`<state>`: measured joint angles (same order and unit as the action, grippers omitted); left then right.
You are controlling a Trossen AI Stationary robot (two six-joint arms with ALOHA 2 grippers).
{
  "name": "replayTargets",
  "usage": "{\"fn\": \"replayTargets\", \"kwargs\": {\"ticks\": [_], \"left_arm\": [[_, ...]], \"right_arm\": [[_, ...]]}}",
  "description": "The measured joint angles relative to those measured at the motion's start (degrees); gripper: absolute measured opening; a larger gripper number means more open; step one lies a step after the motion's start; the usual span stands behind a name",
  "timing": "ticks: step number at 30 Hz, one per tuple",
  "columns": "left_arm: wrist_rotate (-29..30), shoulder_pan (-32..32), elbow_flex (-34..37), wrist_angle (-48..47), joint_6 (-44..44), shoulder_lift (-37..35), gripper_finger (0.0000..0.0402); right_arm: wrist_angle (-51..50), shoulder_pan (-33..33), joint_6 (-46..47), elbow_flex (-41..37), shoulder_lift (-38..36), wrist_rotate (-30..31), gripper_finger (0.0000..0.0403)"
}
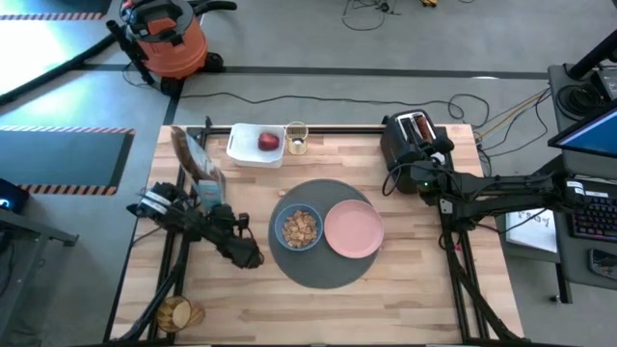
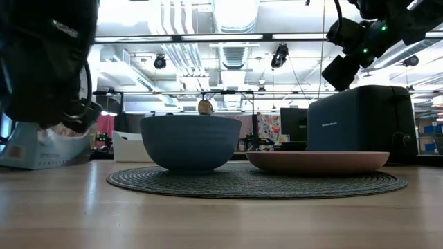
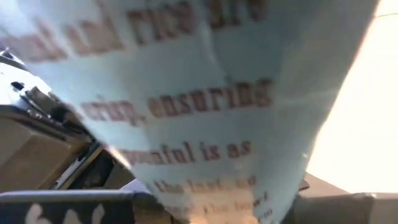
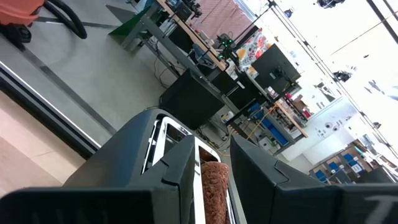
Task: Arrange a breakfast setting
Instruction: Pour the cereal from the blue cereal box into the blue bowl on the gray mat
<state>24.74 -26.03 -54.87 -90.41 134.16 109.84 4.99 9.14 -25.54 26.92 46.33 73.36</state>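
Across the high view, a round dark grey mat (image 1: 318, 258) lies mid-table, carrying a blue bowl (image 1: 298, 229) filled with cereal and a pink plate (image 1: 354, 229) just beside it. At the far edge, a white tray (image 1: 249, 146) holds a red apple (image 1: 268, 143), with a glass (image 1: 296, 137) next to it. The left gripper (image 1: 213, 215) is near the left edge, at a pale blue cereal bag (image 1: 193, 159). The right gripper (image 1: 429, 173) hangs over the black toaster (image 1: 413, 137).

Level with the table, the low view shows bowl (image 2: 191, 142) and plate (image 2: 317, 161) resting on the mat (image 2: 256, 182), with the toaster (image 2: 360, 123) behind.

From the left wrist, printed bag film (image 3: 205, 106) fills the picture; the fingers look closed on it, though loosely.

From the right wrist, a brown toast slice (image 4: 213, 190) stands in the toaster slot (image 4: 186, 168), with the gripper's dark fingers on either side of it; whether they pinch the slice I cannot tell.

Risks: the bag could slide out and spill if the left hold slackens. The toast may catch on the slot or crumble if pulled off-vertical.
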Motion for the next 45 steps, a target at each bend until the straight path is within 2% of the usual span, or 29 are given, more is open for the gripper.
{"fn": "replayTargets", "kwargs": {"ticks": [11, 23, 34, 45], "left_arm": [[8.7, 8.4, 5.5, 1.5, 0.0, 0.0, 0.0130], [15.3, 17.4, 10.4, 5.7, 0.7, -0.1, 0.0130], [20.5, 25.0, 11.6, 7.5, 0.6, -0.1, 0.0132], [22.6, 31.3, 11.8, 7.5, 0.0, -0.1, 0.0182]], "right_arm": [[0.0, 0.0, 0.0, 0.0, 0.0, 0.0, 0.0093], [0.0, 0.0, 0.0, 0.0, 0.0, 0.0, 0.0093], [0.0, 0.0, 0.0, 0.0, 0.0, 0.0, 0.0093], [0.0, 0.0, 0.0, 0.0, 0.0, 0.0, 0.0093]]}}
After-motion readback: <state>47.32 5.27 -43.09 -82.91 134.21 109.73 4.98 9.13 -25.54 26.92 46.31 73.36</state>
